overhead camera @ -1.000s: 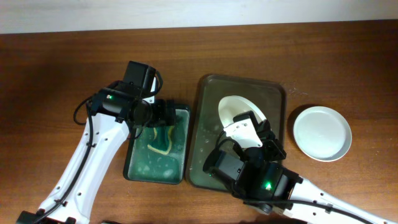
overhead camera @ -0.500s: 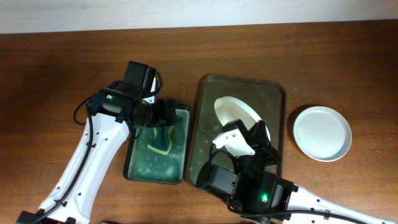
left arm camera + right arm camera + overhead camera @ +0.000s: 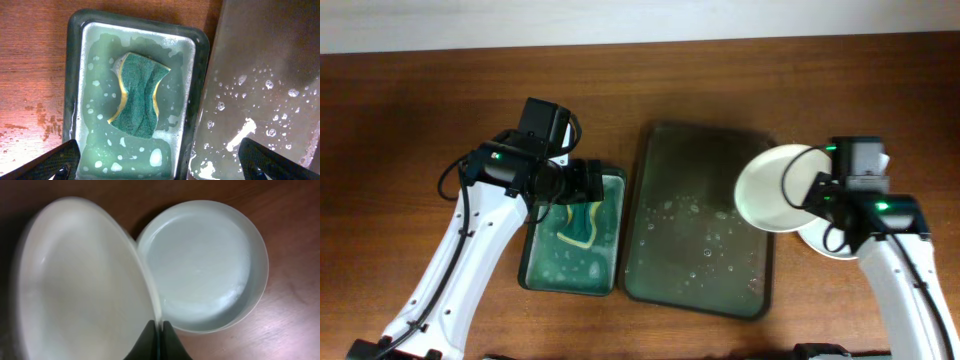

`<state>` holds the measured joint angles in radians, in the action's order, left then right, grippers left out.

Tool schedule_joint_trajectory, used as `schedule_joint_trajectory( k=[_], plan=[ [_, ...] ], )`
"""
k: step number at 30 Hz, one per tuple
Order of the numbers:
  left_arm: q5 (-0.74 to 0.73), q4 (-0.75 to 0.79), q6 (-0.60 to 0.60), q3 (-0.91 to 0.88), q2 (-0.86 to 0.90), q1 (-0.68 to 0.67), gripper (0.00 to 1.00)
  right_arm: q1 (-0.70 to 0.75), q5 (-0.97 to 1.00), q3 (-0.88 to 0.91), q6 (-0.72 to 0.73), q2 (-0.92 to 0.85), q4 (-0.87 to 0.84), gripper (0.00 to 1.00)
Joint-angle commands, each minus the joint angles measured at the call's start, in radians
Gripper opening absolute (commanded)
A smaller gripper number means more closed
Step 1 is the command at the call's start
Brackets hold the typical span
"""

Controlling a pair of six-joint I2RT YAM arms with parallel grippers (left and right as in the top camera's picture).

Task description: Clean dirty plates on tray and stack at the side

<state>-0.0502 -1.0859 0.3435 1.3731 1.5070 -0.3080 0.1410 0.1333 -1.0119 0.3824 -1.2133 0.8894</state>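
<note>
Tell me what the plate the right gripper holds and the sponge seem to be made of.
Plate: smooth, glossy white, likely ceramic or melamine; unclear which. Sponge: soft foam, yellow with a green scouring face, pinched at its middle.

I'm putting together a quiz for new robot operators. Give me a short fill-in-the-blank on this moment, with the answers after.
1. The right hand grips one white plate by its ____.
2. The sponge lies in the ____ tub.
3. The number of plates lying in the tray is ____.
4. The other plate sits on the ____, right of the tray.
Missing words: rim; green; zero; table.
</note>
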Motion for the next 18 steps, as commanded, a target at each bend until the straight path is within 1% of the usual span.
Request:
schedule_joint_trajectory(
  k=[1,2,4,5,6,7,8,10,11,12,13,14,16,17,18],
  plan=[
    [-0.006,0.0,-0.001,0.01,-0.008,0.002,0.99,0.425,-0.344,-0.003,-0.064,-0.115,-0.001,0.04],
    [-0.006,0.0,-0.001,0.01,-0.008,0.002,0.99,0.533,-0.343,-0.003,-0.064,-0.192,0.0,0.04],
    [-0.006,0.0,-0.001,0.01,-0.008,0.002,1.0,0.647,-0.346,-0.003,-0.065,-0.333,0.003,0.04],
    [-0.006,0.0,-0.001,0.01,-0.008,0.002,0.99,0.673,-0.391,-0.003,-0.065,-0.393,0.004,0.06],
    [-0.006,0.0,-0.001,0.01,-0.008,0.002,0.99,0.671,-0.425,-0.003,-0.074,-0.405,0.004,0.25],
    [-0.006,0.0,-0.001,0.01,-0.008,0.002,0.99,0.661,-0.467,-0.004,-0.107,-0.395,0.001,0.5],
    [-0.006,0.0,-0.001,0.01,-0.008,0.002,0.99,0.638,-0.505,-0.004,-0.122,-0.336,0.002,0.58],
    [-0.006,0.0,-0.001,0.01,-0.008,0.002,0.99,0.583,-0.628,-0.005,-0.171,-0.166,0.022,0.58],
    [-0.006,0.0,-0.001,0.01,-0.008,0.002,0.99,0.513,-0.735,-0.005,-0.248,-0.033,0.031,0.58],
    [-0.006,0.0,-0.001,0.01,-0.008,0.002,0.99,0.408,-0.818,-0.005,-0.322,0.106,0.048,0.59],
    [-0.006,0.0,-0.001,0.01,-0.008,0.002,0.99,0.297,-0.833,-0.004,-0.352,0.215,0.057,0.62],
    [-0.006,0.0,-0.001,0.01,-0.008,0.002,1.0,0.163,-0.833,-0.004,-0.349,0.322,0.052,0.98],
    [-0.006,0.0,-0.001,0.01,-0.008,0.002,1.0,-0.056,-0.837,-0.004,-0.338,0.457,0.019,0.98],
    [-0.006,0.0,-0.001,0.01,-0.008,0.002,0.99,-0.144,-0.837,-0.004,-0.338,0.504,0.019,0.98],
    [-0.006,0.0,-0.001,0.01,-0.008,0.002,0.99,-0.196,-0.837,-0.004,-0.338,0.528,0.021,0.98]
  ],
)
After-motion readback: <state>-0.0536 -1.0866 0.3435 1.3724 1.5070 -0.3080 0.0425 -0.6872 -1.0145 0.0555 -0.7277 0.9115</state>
